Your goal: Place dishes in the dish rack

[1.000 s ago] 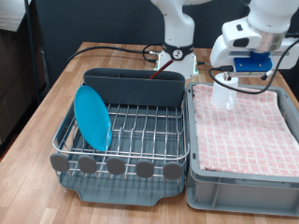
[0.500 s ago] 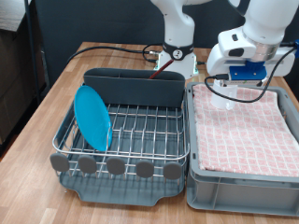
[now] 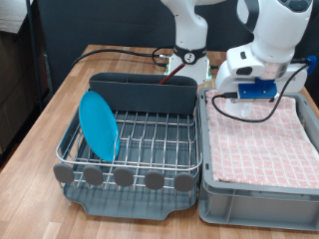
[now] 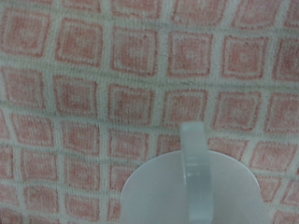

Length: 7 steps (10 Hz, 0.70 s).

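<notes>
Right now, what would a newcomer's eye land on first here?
The round bright-blue plate standing on edge at the exterior view's left of the silver wire dish rack. Then the gripper with a small white mug under it, over the pink checked cloth in the grey crate on the right.

exterior view looks down from the front; close, blurry wrist view seemingly shares the pink cloth (image 3: 261,136).

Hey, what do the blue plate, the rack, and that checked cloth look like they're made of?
The blue plate looks like smooth plastic, judging by its even, slightly glossy colour, though glazed ceramic is possible. The rack is silvery metal wire in a dull dark grey tray, probably plastic. The checked cloth looks like soft woven fabric with a matte, textured surface.
</notes>
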Motion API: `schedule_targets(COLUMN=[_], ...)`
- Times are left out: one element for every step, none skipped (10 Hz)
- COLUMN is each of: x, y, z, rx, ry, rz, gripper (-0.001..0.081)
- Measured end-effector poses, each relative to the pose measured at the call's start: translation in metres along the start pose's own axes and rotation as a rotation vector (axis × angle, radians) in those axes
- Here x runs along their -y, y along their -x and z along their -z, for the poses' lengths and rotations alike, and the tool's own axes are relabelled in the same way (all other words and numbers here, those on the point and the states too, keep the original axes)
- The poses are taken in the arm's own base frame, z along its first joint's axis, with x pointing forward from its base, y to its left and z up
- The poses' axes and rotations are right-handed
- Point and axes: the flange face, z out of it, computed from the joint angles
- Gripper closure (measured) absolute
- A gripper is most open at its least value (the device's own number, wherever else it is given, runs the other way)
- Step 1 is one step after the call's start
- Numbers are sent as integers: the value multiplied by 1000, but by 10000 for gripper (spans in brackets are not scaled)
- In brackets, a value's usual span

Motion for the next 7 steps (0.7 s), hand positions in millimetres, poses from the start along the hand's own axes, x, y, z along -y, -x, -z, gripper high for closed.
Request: schedule_targets(x=[0,0,-1,-1,-2,-2,-3], y=[-1,-2,-2,-2,-2,-2,-1], z=[-5,-10,-14,-17,-19,-21,-23], rx=[3,5,8,10,11,9,8], ry=[-2,-5,-6,-5,-5,-7,-9], rz=[0,-1,-2,-3,-4,-5,-5], gripper=[3,3,3,3,3,3,3])
